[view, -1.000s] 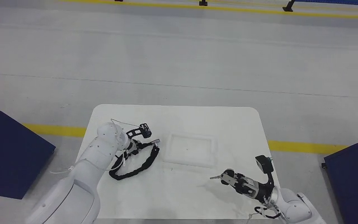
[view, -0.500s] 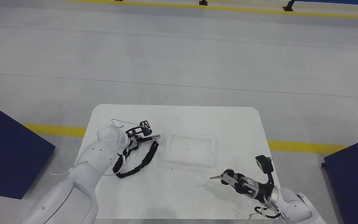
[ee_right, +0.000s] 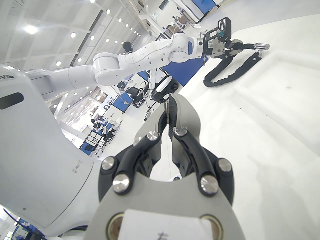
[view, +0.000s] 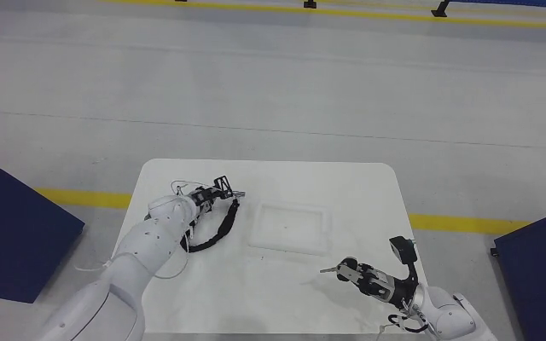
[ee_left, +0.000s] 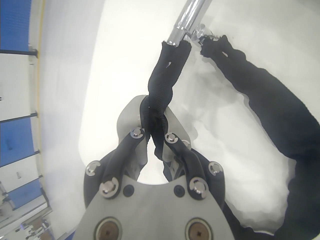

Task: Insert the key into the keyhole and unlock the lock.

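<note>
Beside the tray [view: 290, 228], the lock [ee_left: 163, 76] is clamped in the left end effector [ee_left: 152, 111]; the key [view: 327, 270], pinched in the right end effector [ee_right: 168, 116], must be aligned.

White tray [view: 288, 205] on table [view: 363, 194]

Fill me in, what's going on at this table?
The left gripper is clamped on the black-sleeved chain lock just behind its silver cylinder end. The rest of the chain lies curled on the white table. The right gripper sits off the near right corner of the shallow tray, shut, with a thin piece at its tip, apparently the key. Key and lock are well apart, and nothing is inserted yet.
</note>
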